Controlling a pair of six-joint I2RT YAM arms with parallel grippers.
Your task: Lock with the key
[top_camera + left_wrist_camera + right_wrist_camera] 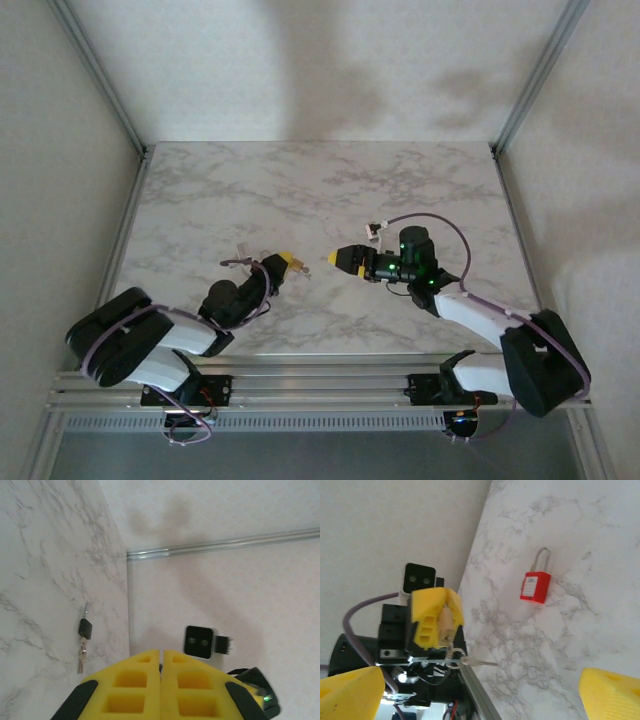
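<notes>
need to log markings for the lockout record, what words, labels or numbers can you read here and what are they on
Nothing can be quoted.
padlock: its white label carries print, too small and blurred to read.
key bunch on the table: no marking legible.
key hanging at the left gripper: no marking legible.

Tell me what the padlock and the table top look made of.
Padlock: red matte body, looks like plastic or painted metal, with a white label. Its shackle is thin, grey and shiny, so likely metal. Table top: white with grey veins, smooth with a low sheen. It looks like marble, though it could be a printed laminate rather than stone.
</notes>
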